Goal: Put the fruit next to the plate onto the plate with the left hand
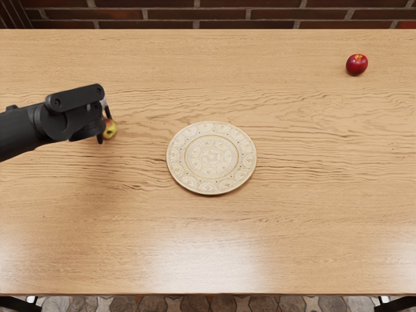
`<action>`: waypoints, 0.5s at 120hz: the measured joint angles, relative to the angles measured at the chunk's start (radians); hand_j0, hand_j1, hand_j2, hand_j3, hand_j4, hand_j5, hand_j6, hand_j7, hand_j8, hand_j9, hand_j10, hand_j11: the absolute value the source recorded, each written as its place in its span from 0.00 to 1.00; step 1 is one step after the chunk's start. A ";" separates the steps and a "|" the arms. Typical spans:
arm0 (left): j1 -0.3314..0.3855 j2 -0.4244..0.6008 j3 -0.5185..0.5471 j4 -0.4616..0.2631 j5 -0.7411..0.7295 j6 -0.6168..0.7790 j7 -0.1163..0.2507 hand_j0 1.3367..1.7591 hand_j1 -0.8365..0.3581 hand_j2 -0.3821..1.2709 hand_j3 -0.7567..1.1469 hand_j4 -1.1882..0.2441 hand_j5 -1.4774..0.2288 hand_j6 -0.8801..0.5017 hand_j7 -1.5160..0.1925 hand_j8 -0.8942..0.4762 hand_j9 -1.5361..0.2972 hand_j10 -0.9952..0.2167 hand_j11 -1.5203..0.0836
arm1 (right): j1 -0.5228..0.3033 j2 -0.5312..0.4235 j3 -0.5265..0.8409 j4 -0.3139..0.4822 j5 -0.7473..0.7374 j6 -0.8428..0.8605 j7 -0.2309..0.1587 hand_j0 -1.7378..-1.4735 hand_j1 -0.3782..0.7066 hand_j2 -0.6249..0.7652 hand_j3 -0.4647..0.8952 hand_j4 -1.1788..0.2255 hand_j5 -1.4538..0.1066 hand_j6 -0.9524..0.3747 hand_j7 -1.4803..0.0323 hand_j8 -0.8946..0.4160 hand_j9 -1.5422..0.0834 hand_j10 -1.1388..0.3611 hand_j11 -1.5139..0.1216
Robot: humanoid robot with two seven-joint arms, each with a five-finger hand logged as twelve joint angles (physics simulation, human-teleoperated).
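A small yellow-red fruit (111, 130) sits left of the patterned cream plate (211, 157), about a plate's radius from its rim. My left hand (104, 125), black, comes in from the left edge and covers the fruit's left side. Dark fingers (107, 112) curl round the fruit above and below, so only its right part shows. I cannot tell whether the fruit rests on the table or is just off it. The plate has nothing on it. The right arm is out of view.
A red apple (356, 64) lies far off at the back right of the wooden table (208, 247). A brick wall runs behind the table's far edge.
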State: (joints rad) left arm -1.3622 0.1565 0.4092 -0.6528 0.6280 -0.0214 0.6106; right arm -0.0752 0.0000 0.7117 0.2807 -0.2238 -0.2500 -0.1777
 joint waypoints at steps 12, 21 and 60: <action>-0.013 0.000 -0.001 -0.001 -0.004 -0.002 0.000 0.76 0.43 0.44 0.40 0.46 0.35 0.29 0.38 0.21 0.37 0.28 0.41 | 0.000 0.000 0.000 0.000 0.000 0.000 0.000 0.30 0.03 0.45 0.34 0.84 0.93 0.72 0.98 0.68 0.95 0.76 0.93; -0.046 -0.001 -0.006 -0.003 -0.006 -0.002 0.000 0.76 0.42 0.44 0.40 0.47 0.34 0.29 0.37 0.22 0.35 0.27 0.40 | 0.000 0.000 0.000 0.000 0.000 0.000 0.000 0.30 0.03 0.45 0.34 0.84 0.93 0.72 0.98 0.68 0.95 0.76 0.93; -0.132 -0.105 -0.047 -0.050 -0.030 -0.009 0.000 0.75 0.45 0.44 0.40 0.45 0.32 0.28 0.34 0.21 0.33 0.26 0.37 | 0.001 0.000 0.000 0.000 0.000 0.000 0.000 0.30 0.03 0.45 0.34 0.84 0.93 0.72 0.98 0.68 0.95 0.76 0.93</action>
State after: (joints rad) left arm -1.4938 0.0510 0.3618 -0.7032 0.5977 -0.0306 0.6103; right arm -0.0737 0.0000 0.7118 0.2812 -0.2239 -0.2500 -0.1778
